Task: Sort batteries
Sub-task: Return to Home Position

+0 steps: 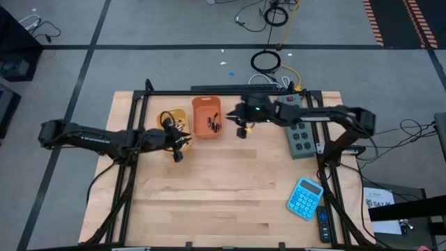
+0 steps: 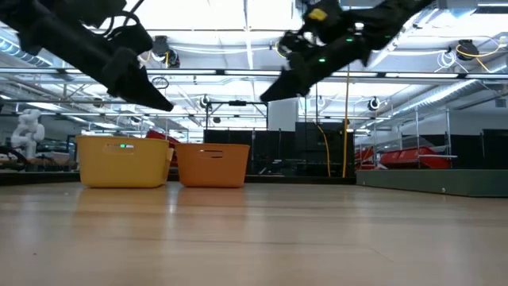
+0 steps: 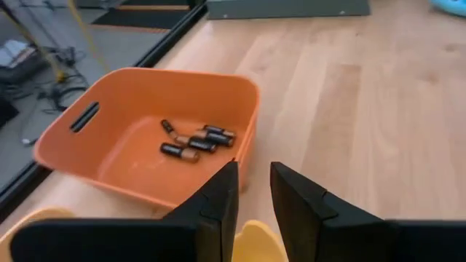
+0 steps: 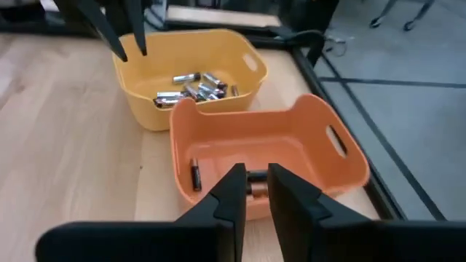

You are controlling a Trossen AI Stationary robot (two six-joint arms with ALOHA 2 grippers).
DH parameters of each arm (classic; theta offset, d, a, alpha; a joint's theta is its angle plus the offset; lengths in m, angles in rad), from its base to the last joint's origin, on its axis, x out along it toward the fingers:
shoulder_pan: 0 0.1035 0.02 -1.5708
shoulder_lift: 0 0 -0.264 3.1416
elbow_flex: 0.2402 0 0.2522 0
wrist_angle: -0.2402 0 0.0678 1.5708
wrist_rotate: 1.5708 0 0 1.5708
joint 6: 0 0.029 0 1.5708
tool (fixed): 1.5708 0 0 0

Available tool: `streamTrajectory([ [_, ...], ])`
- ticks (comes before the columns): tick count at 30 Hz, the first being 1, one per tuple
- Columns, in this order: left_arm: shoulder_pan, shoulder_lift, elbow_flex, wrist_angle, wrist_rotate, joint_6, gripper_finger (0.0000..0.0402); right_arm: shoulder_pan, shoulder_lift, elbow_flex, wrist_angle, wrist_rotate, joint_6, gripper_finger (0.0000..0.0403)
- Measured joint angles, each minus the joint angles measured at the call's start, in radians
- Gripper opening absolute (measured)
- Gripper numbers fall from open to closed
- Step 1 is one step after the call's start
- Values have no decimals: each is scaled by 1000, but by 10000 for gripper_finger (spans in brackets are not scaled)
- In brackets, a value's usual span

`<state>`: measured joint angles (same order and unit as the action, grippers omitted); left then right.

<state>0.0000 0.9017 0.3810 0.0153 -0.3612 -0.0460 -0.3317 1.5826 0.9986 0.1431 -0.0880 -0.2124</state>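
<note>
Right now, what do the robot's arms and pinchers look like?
The left arm and right arm are dark, slim and jointed. Small green lights glow on the right arm. The left gripper and right gripper each end in two flat, black, wedge-shaped fingers.

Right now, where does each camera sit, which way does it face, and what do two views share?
High: above the table, looking straight down; shows both arms, left gripper and right gripper.
Low: at table-top height, looking level past the yellow bin and orange bin; arms enter from above.
Left wrist: on the left arm, facing the orange bin's dark batteries past its own fingers.
Right wrist: on the right arm, facing both bins past its own fingers.
Shared: both wrist views see the orange bin.
</note>
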Motion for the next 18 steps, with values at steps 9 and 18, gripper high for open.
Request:
streamTrajectory([
  [9, -100, -114, -50, -14, -87, -72, 92, 19, -225, -284, 179, 60, 115, 49],
  [18, -118, -345, -163, -28, -105, -80, 91, 45, -437, -491, 251, 117, 200, 49],
])
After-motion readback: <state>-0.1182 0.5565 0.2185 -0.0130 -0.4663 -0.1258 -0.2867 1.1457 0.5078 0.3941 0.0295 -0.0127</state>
